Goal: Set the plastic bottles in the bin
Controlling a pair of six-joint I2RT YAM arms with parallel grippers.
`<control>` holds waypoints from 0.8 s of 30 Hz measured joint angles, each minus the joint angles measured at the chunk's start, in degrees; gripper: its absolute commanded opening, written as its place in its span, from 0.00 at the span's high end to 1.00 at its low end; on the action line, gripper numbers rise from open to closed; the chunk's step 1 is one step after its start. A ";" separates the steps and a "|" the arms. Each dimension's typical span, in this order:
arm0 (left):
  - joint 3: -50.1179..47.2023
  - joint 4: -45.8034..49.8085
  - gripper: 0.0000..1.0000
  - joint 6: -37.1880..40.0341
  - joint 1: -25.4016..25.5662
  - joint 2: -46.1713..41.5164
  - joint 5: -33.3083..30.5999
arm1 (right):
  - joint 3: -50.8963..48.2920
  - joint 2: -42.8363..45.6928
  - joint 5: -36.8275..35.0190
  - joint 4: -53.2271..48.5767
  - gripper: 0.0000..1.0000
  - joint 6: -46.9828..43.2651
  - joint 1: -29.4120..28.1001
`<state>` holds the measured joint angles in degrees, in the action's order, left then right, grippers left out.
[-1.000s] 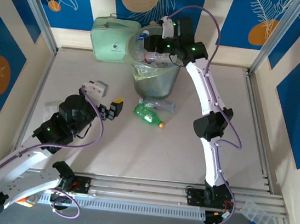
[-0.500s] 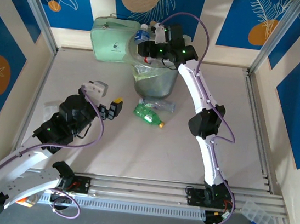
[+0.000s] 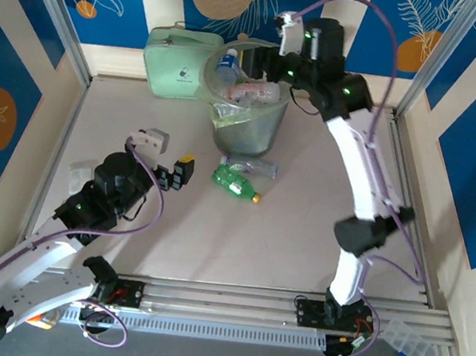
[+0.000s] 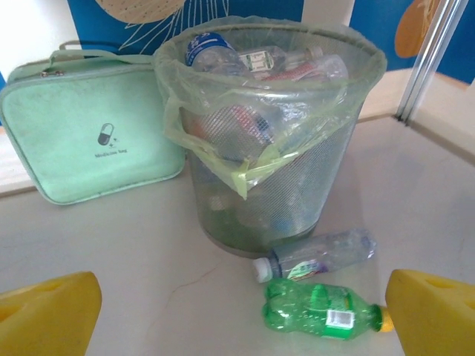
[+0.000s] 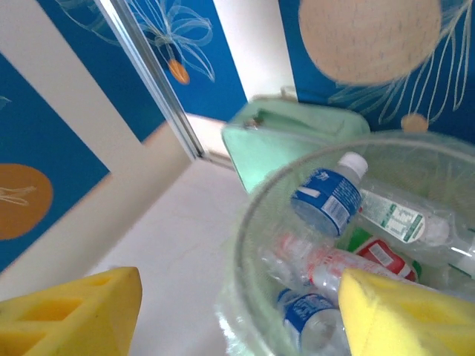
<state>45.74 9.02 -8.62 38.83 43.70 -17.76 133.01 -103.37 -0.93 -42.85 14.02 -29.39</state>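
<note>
The bin (image 3: 247,125), a translucent grey bucket with a pale green liner, stands at the back middle and holds several bottles. A blue-labelled bottle (image 5: 327,197) lies on top near its rim (image 5: 251,222). Two bottles lie on the table in front of the bin (image 4: 276,194): a clear one (image 4: 320,254) with a white cap and a green one (image 4: 323,311) with a yellow cap. My left gripper (image 3: 176,173) is open, well above the table, left of the green bottle (image 3: 237,183). My right gripper (image 3: 275,67) hovers open above the bin, nothing between its pads.
A pale green zipped case (image 3: 177,66) stands against the back wall, touching the bin's left side. A flat clear packet (image 3: 77,177) lies by the left arm. Metal rails run along the near edge, with a small clear organiser box (image 3: 410,342) at the near right.
The right arm has risen over the bin, gripper empty. The left arm and the two table bottles have not moved.
</note>
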 measured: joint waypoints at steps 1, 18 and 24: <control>0.04 0.15 0.01 -1.42 -0.04 -0.02 0.68 | -6.03 4.94 -0.52 1.97 0.30 0.13 -0.68; -5.46 1.70 0.03 -54.45 -0.02 19.96 5.44 | -80.54 63.78 -4.90 16.85 0.30 13.11 -0.59; -3.63 -0.48 0.02 -65.55 1.29 32.00 6.21 | -83.71 72.94 -5.64 13.75 0.29 14.16 1.44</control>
<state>42.11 8.54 -74.17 40.12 75.70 -11.55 49.30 -30.44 -6.57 -29.10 28.18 -27.94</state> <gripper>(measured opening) 0.980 0.711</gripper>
